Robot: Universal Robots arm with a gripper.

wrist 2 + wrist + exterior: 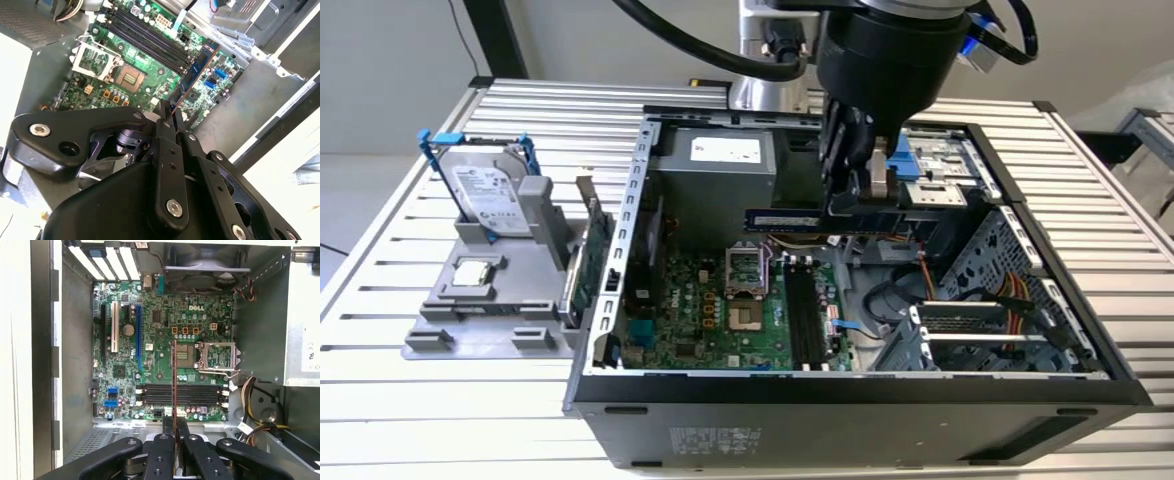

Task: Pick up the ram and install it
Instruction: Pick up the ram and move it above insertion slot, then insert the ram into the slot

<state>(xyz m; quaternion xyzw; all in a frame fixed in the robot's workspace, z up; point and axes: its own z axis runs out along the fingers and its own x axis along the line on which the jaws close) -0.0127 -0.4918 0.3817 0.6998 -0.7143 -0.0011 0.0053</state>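
My gripper (851, 205) hangs over the open computer case (854, 400), shut on the ram (817, 220). The ram is a dark blue-green stick held level, above the motherboard (720, 310). In the first wrist view it appears edge-on as a thin strip (174, 385) (197, 75) running out from between the black fingers (162, 450) (167, 150). The black memory slots (803, 315) (200, 394) (150, 40) lie lower down on the board, and the ram stands apart from them.
On the exterior view's left, a grey stand (480, 300) holds a silver hard drive with a blue handle (491, 195) and a green expansion card (594, 265). Inside the case are the power supply (720, 165), a drive cage (987, 330) and loose cables (1014, 295).
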